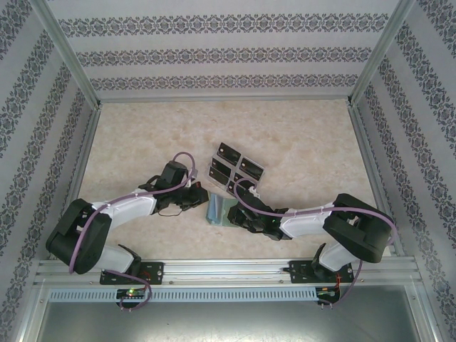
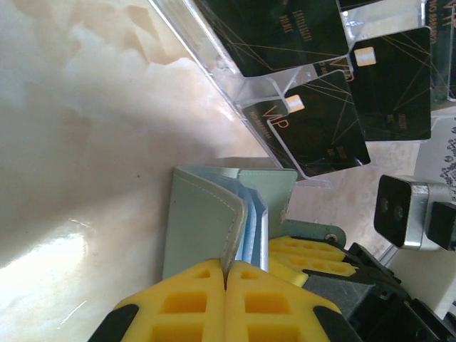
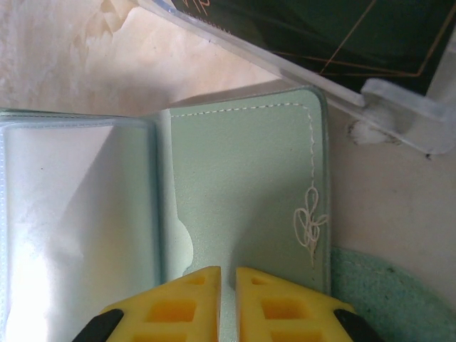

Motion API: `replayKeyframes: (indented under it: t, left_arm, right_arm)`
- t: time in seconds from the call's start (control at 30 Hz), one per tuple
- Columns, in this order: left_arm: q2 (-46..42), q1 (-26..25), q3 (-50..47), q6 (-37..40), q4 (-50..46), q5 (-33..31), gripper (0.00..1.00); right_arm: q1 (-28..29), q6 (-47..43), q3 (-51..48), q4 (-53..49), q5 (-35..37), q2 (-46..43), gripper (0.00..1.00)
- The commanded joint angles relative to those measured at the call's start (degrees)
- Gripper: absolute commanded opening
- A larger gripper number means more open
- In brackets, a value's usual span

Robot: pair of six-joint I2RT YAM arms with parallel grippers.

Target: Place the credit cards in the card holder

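Softness is the big thing about the card holder [image 1: 216,208]. It sits low in the middle of the top view, on the tabletop [image 1: 142,142], just below the black credit cards [image 1: 249,168]. It looks light and bendy, with a green cover and thin clear pockets [image 3: 78,199] inside that seem floppy and a bit slippery.

The left pincer [image 2: 226,281] is pressed together on the edge of one cover, at the bottom of its own view. The right pincer [image 3: 228,285] rests on the other cover, with its yellow tips almost touching. So the holder is spread like a small book between them. A cover edge is a good place to grab, because the stitched rim looks firmer than the pockets.

The cards lean in a clear stand [image 2: 249,89], in the upper right of the left wrist view. They look thin, stiff, smooth and light. They may be hard to pick up, so a free edge or corner seems best. Squeezing too hard could make one slip out.
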Motion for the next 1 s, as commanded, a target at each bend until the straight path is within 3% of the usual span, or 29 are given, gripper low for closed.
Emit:
replayKeyframes:
  t: [0.0, 0.23, 0.47, 0.97]
  left_arm:
    - [-0.98, -2.65, 1.92, 0.22, 0.78, 1.37, 0.00]
    - [-3.56, -4.88, 2.39, -1.84, 3.55, 0.81, 0.00]
    - [-3.91, -5.07, 2.35, -1.28, -0.10, -1.73, 0.00]
    - [-6.26, -5.06, -1.01, -0.54, -8.13, -11.84, 0.00]
  right_arm:
    - [-1.10, 0.04, -2.10, -5.22, 0.15, 5.45, 0.16]
    - [-1.36, -0.40, -1.66, -4.56, -0.76, 6.55, 0.17]
    - [-1.52, -1.50, -1.22, -7.30, -1.27, 3.19, 0.22]
    - [-2.04, -4.91, -1.35, -29.39, 6.00, -23.95, 0.37]
